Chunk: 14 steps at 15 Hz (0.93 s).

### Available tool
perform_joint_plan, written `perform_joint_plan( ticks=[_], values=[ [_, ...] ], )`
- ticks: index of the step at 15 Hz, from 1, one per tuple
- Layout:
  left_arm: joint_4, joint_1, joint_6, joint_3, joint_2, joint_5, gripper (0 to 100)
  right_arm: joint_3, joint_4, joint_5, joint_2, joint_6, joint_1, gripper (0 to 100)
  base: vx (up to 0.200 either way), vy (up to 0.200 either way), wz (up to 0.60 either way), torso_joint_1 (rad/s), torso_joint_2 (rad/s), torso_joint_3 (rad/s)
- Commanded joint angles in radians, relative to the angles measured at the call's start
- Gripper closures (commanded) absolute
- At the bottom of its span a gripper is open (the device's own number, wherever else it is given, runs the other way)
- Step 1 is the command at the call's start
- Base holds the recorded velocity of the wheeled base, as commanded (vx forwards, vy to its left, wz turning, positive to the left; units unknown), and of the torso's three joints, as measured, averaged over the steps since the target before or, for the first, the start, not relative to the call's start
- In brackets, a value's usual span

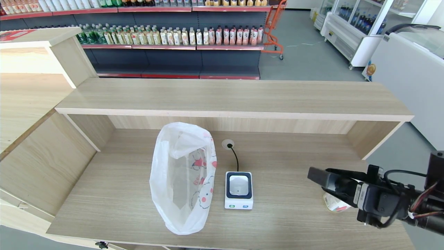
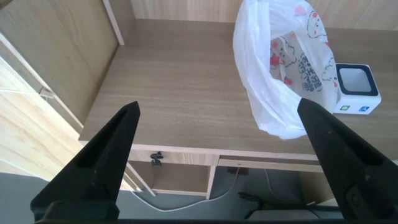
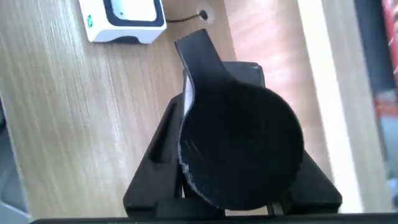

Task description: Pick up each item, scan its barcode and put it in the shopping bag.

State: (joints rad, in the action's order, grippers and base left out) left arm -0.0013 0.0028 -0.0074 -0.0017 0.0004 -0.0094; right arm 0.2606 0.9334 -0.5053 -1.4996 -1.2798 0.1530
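Wide wooden checkout counter (image 1: 295, 156) in front of us, with a raised ledge (image 1: 236, 97) along its far side. On it, left of centre, the white shopping bag (image 1: 180, 180) with a cartoon print stands slumped. Its long axis runs from the near edge toward the back and its mouth gapes up and away. Through the mouth we get film and print; whether anything lies at the bottom, can't tell.

Over on the right, the right arm comes in low from the counter's right end, roughly level, with the right gripper (image 1: 324, 180) pointing left toward the middle. Its fingers are closed around a round container (image 3: 242, 146). The black circular end faces the wrist camera, and the pale labelled jar below the fingers is a separate thing, not held. The held container's long axis runs along the fingers, not across them. It sits near the counter's near-right corner, well apart from the bag; touching the wood or not, can't tell.

The left gripper (image 2: 217, 106) hangs above the counter's near-left edge, tilted down, with its fingers spread wide and nothing between them.

The white barcode scanner (image 1: 238, 190) lies flat just right of the bag, window up. Its black cable (image 1: 236, 156) runs back to a grommet.
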Motion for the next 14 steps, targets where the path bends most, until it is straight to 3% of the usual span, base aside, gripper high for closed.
perform_joint_plan(
  ticks=[1, 2, 4, 7, 10, 12, 14],
  values=[
    [0.0, 0.0, 0.0, 0.0, 0.0, 0.0, 0, 0.005, -0.07, -0.193, 0.001, -0.4, 0.008, 100, 0.0, 0.0, 0.0, 0.0, 0.0, 0.0],
    [0.0, 0.0, 0.0, 0.0, 0.0, 0.0, 0, 0.011, -0.09, -0.252, -0.016, -0.595, 0.037, 100, 0.0, 0.0, 0.0, 0.0, 0.0, 0.0],
    [0.0, 0.0, 0.0, 0.0, 0.0, 0.0, 0, 0.015, -0.093, -0.306, -0.067, -0.831, 0.132, 100, 0.0, 0.0, 0.0, 0.0, 0.0, 0.0],
    [0.0, 0.0, 0.0, 0.0, 0.0, 0.0, 0, 0.014, -0.094, -0.357, -0.111, -1.064, 0.223, 100, 0.0, 0.0, 0.0, 0.0, 0.0, 0.0],
    [0.0, 0.0, 0.0, 0.0, 0.0, 0.0, 0, 0.015, -0.097, -0.406, -0.128, -1.153, 0.224, 100, 0.0, 0.0, 0.0, 0.0, 0.0, 0.0],
    [0.0, 0.0, 0.0, 0.0, 0.0, 0.0, 0, 0.012, -0.102, -0.515, -0.139, -1.274, 0.227, 100, 0.0, 0.0, 0.0, 0.0, 0.0, 0.0],
    [0.0, 0.0, 0.0, 0.0, 0.0, 0.0, 0, 0.022, -0.116, -0.549, -0.136, -1.293, 0.273, 100, 0.0, 0.0, 0.0, 0.0, 0.0, 0.0]
  ],
)
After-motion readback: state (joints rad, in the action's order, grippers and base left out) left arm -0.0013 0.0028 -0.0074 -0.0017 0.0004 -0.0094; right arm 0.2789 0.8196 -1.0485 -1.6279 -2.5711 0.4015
